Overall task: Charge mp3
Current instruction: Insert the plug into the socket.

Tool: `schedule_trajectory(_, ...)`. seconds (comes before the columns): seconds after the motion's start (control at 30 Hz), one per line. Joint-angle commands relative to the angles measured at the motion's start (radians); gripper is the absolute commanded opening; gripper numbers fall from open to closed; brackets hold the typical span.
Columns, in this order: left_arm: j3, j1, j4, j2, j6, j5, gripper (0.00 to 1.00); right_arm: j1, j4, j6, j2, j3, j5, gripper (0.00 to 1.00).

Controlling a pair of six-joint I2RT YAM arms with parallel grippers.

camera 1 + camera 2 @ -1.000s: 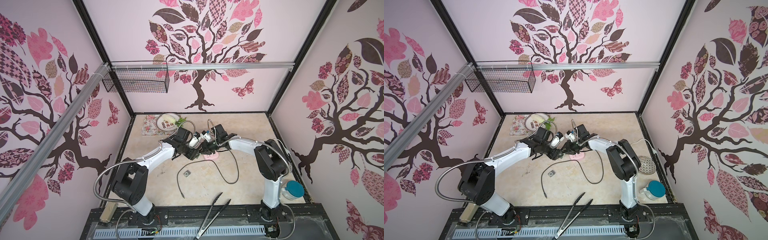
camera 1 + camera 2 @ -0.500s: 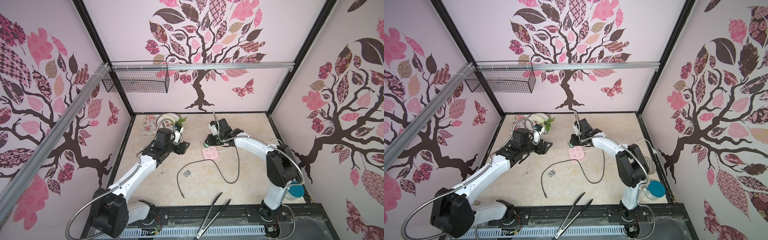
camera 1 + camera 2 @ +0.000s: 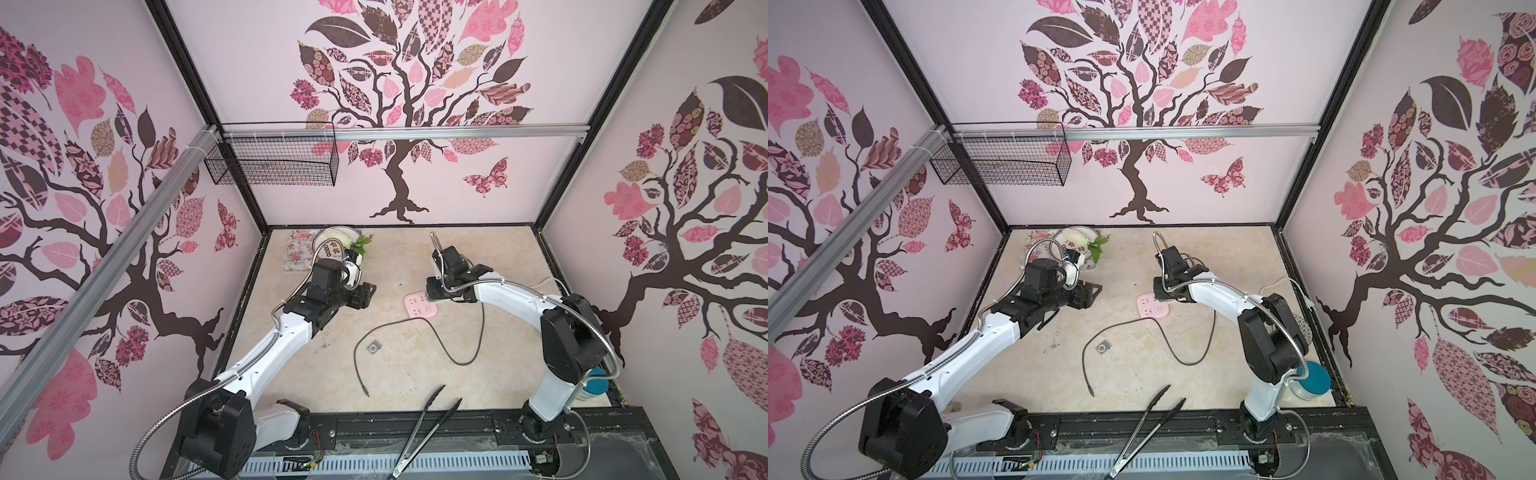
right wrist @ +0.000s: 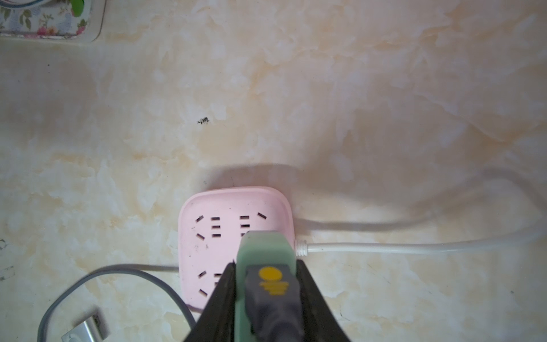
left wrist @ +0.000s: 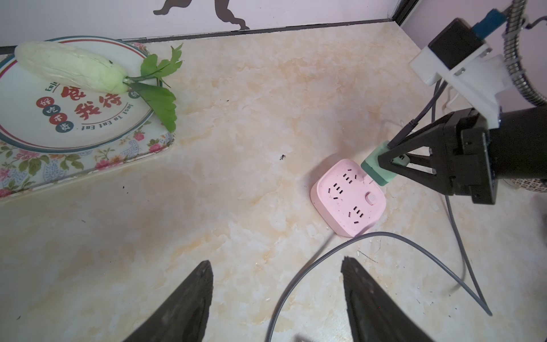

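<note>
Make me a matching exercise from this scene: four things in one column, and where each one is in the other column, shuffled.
Things
1. mp3
2. charger plug
3. tongs
4. cabbage

Places
A. on the plate
B. across the front edge of the table
C. flat on the table, inside the bend of the grey cable
D. clamped in the right gripper, at the pink power strip

Pairs: 1-C, 2-D, 3-B, 4-A
</note>
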Motion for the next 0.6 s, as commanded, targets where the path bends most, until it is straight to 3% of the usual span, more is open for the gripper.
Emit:
schedule_trajectory(0.0, -0.018, 0.002, 0.027, -0.014, -0.012, -0.019, 0.71, 0.005, 0.072, 0.03, -0.054, -0.035, 0.012, 0.0)
schedule_trajectory(0.57, -0.055, 0.003, 0.071, 0.005, -0.011, -0.035, 0.7, 0.005, 0.16, -0.023, -0.041, -0.042, -0.029, 0.0)
